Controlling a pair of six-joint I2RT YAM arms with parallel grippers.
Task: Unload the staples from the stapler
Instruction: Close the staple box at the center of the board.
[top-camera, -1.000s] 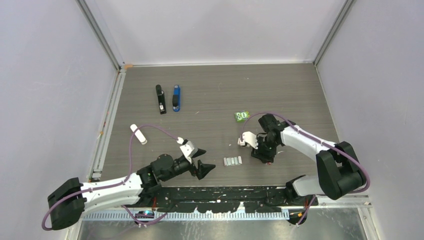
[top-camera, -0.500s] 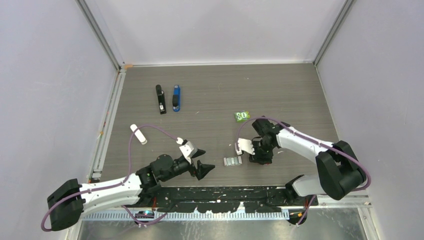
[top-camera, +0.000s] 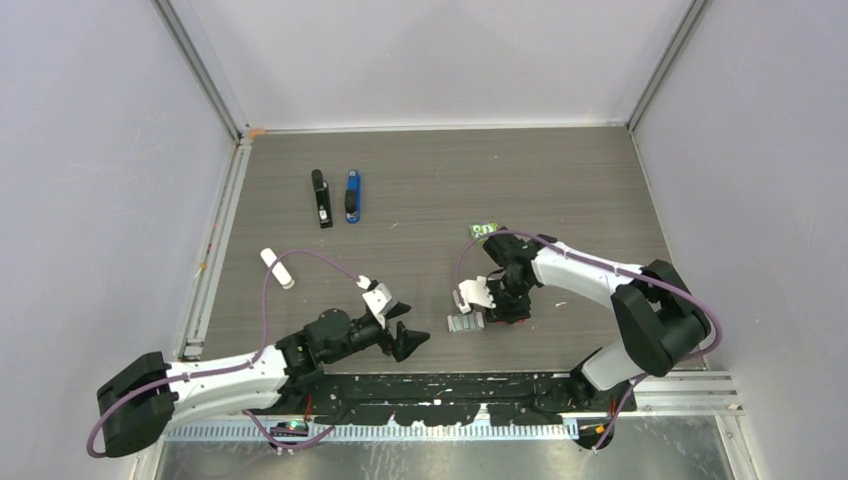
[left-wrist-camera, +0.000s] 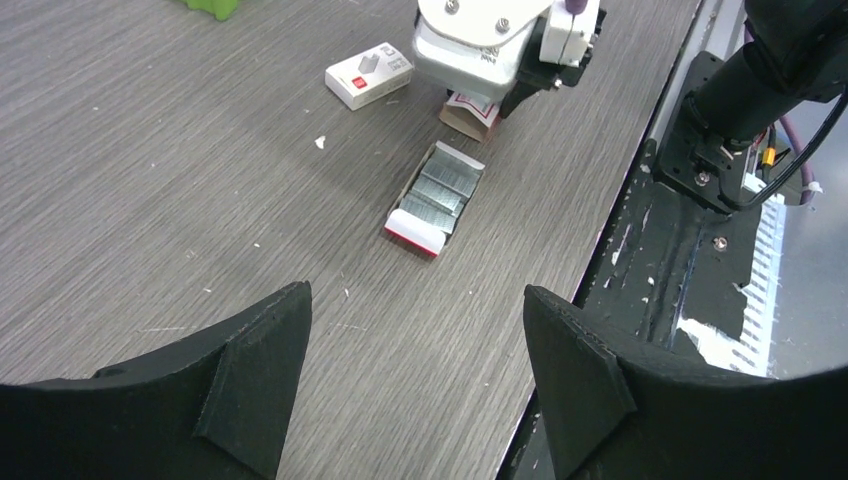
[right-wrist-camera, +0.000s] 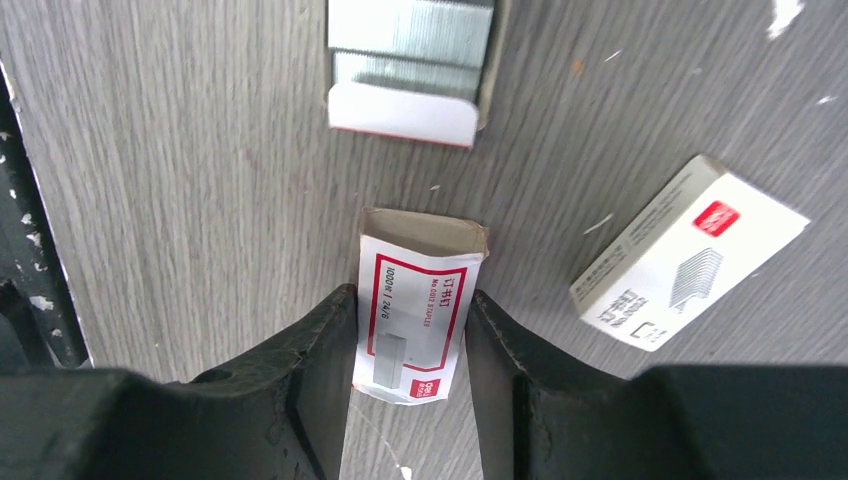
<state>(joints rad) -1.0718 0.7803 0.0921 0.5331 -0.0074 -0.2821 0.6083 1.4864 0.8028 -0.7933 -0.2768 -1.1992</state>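
The right gripper (right-wrist-camera: 410, 300) is pinching a small red-and-white cardboard sleeve (right-wrist-camera: 418, 335) beside an uncovered tray (right-wrist-camera: 400, 112) of silvery ribbed staples (right-wrist-camera: 410, 30) — apparently boxing them up — while the left gripper (left-wrist-camera: 412, 300) is hanging with jaws spread; next calls for a level slide toward the tray.

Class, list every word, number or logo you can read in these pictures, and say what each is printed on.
"1000" and "24/6": on the open box sleeve between the fingers of the right gripper.
"STAPLES": same sleeve, next line; the number before it is blurred.
Red logos on the sleeve and the closed box: too small to read.
Print on the green packet: too small to read.
On the black stapler and the blue stapler: no text visible.
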